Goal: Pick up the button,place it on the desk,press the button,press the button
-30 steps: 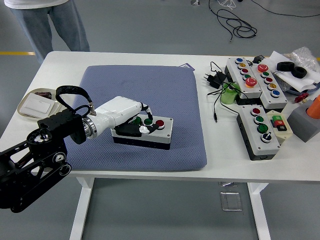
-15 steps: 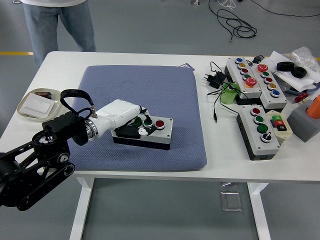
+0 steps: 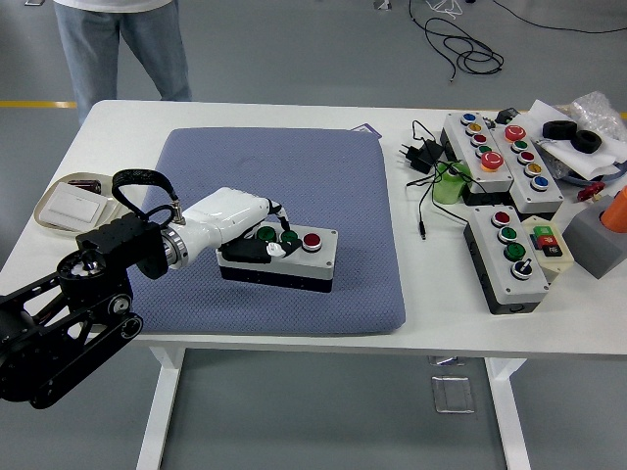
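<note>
Your left hand (image 3: 257,241) rests on the button box (image 3: 282,258), fingers curled together over its green buttons (image 3: 266,234); the red button (image 3: 312,240) sits just beyond them.

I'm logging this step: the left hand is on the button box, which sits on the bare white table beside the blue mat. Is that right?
Not quite. The head view shows the left hand on the button box, but the box sits on the blue mat itself, near its front edge, not on the bare white table. The rest stands.
</note>
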{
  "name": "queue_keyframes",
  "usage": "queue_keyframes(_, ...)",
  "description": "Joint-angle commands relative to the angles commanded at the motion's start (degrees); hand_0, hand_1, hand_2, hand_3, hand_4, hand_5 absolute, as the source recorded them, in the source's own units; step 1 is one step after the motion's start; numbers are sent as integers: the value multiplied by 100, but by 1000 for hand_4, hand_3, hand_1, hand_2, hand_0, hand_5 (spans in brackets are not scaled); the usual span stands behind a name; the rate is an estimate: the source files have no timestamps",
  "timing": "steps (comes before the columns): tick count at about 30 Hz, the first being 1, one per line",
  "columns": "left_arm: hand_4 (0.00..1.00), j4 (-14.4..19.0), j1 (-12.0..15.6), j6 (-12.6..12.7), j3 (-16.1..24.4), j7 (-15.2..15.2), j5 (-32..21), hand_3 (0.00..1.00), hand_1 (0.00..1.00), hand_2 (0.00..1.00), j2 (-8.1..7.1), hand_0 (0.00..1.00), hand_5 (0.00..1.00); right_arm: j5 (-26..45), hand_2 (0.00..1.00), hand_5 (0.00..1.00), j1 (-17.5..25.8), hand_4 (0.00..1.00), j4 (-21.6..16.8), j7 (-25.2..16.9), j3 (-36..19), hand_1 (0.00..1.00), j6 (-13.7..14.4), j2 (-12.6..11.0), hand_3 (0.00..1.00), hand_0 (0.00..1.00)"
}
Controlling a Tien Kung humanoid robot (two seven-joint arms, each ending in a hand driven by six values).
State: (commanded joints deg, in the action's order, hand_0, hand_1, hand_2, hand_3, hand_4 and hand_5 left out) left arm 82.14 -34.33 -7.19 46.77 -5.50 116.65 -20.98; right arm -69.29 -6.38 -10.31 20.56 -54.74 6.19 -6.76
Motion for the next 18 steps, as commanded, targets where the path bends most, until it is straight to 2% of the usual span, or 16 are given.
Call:
queue_keyframes(3, 662, 119, 11, 155, 18, 21, -98, 690, 2, 24, 45, 27, 998, -5, 623, 249, 0, 310, 0, 2, -2, 549, -3, 0, 569, 631)
queue_keyframes(8, 662, 265, -27, 145, -145, 20, -248, 690, 2, 24, 86, 27, 998, -21, 623, 249, -4, 310, 0, 7, -4, 549, -8, 2, 569, 631)
queue_keyframes(18, 664, 171, -92, 121, -407, 1, -317, 690, 2, 25, 112, 28, 998, 16, 623, 249, -5, 309, 0, 0, 13, 549, 6, -2, 568, 633)
